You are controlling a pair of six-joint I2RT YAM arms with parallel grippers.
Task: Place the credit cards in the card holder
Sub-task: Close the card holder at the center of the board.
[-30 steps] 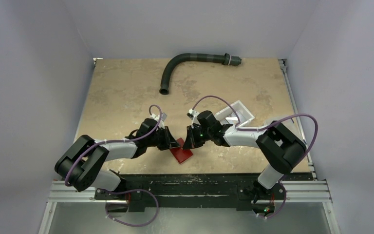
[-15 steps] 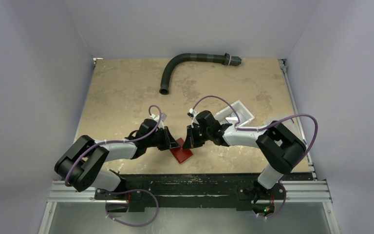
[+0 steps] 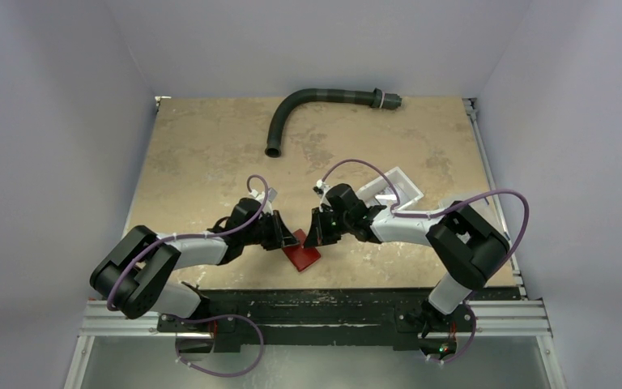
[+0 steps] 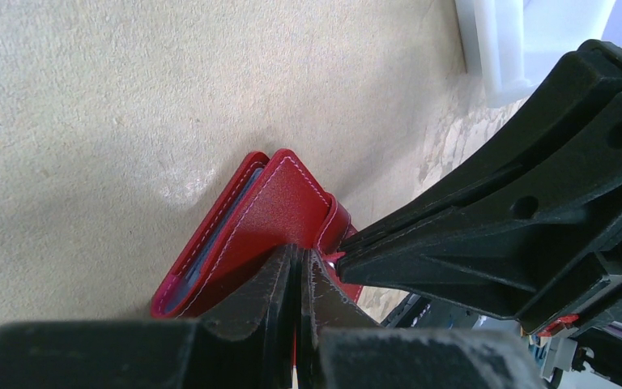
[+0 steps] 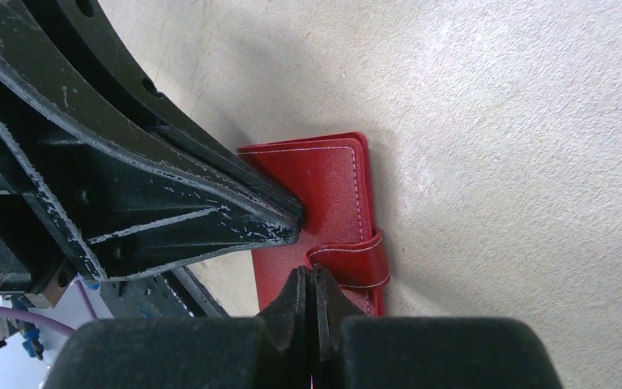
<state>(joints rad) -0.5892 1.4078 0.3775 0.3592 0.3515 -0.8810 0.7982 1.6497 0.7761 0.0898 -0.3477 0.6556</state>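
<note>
Nothing had shifted: left hand (image 4: 298, 267) and right hand (image 5: 309, 284) stayed fully closed, tips against the folded card holder (image 4: 267, 211) between them, grip unclear; card loading looked stalled.

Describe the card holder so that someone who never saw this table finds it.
On the table, look near the front edge, where the left hand and right hand almost meet. The small closed card holder lies flat beneath their tips. Its dark red cover with white stitching sets it apart from the white bin and the grey hose.
</note>
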